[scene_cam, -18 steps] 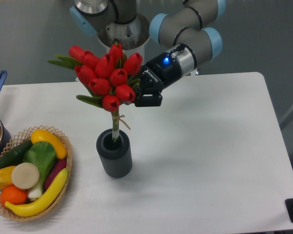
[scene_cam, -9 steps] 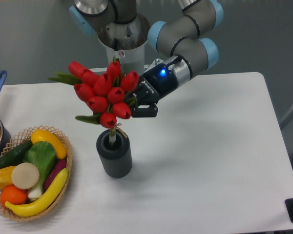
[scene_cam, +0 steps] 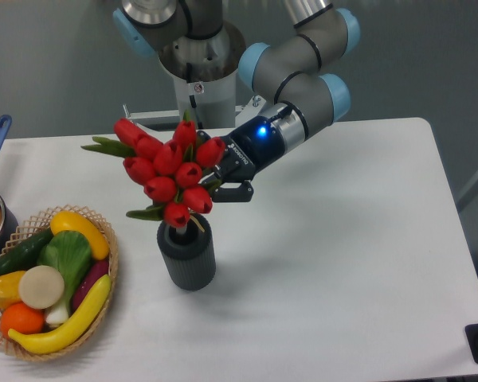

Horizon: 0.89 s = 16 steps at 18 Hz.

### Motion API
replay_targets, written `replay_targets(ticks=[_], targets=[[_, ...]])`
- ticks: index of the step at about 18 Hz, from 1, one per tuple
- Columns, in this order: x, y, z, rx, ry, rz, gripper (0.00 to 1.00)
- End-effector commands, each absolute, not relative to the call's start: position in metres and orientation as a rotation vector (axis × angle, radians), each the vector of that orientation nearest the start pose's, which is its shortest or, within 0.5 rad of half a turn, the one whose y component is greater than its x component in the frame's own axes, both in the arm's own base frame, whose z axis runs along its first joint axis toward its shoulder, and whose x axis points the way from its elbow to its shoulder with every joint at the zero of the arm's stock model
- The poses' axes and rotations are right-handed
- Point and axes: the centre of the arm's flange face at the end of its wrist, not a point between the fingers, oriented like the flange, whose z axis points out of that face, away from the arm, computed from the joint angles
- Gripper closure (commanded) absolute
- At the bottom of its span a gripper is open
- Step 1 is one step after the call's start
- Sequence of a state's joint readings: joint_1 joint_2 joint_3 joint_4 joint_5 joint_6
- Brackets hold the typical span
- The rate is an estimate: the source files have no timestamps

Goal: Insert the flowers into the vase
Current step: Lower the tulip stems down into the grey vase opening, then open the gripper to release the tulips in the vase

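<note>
A: Red buds crowd right over the dark grey vase (scene_cam: 187, 253), so the flowers (scene_cam: 171, 171) are nearly seated. The lowest bud sits just above the rim, and the stems run down into the mouth.

B: And the gripper (scene_cam: 223, 185)?

A: It comes in from the right, with the fingers clamped on the flowers just under the heads, behind the buds. One dark finger (scene_cam: 237, 191) shows at the right of the bunch; the other is hidden by the blooms.

B: So which step is this?

A: I judge it the tail of the insertion. The stems are in the vase, but the bunch leans left and hangs from the grip.

B: What does the next move call for?

A: A little more lowering, I think, then parting the fingers without dragging the heads sideways. The bunch is wider than the mouth, so it may tip once let go.

B: Any writing?

A: White lettering runs along the gripper body beside a blue light, too small to read. The vase stands on the white tabletop (scene_cam: 342, 239), near the wicker basket (scene_cam: 111, 267) of fruit.
</note>
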State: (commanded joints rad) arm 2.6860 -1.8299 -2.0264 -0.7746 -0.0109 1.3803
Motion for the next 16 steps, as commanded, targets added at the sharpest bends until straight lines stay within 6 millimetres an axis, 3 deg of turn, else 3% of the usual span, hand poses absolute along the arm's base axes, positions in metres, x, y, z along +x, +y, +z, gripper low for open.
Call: replay_targets(ticks=[4,16], targets=[[-0.348,0.433,0.305,-1.551,0.290,-0.436,0.81],[-0.343,0.433,0.282,-1.564,0.268,-0.463,0.80]])
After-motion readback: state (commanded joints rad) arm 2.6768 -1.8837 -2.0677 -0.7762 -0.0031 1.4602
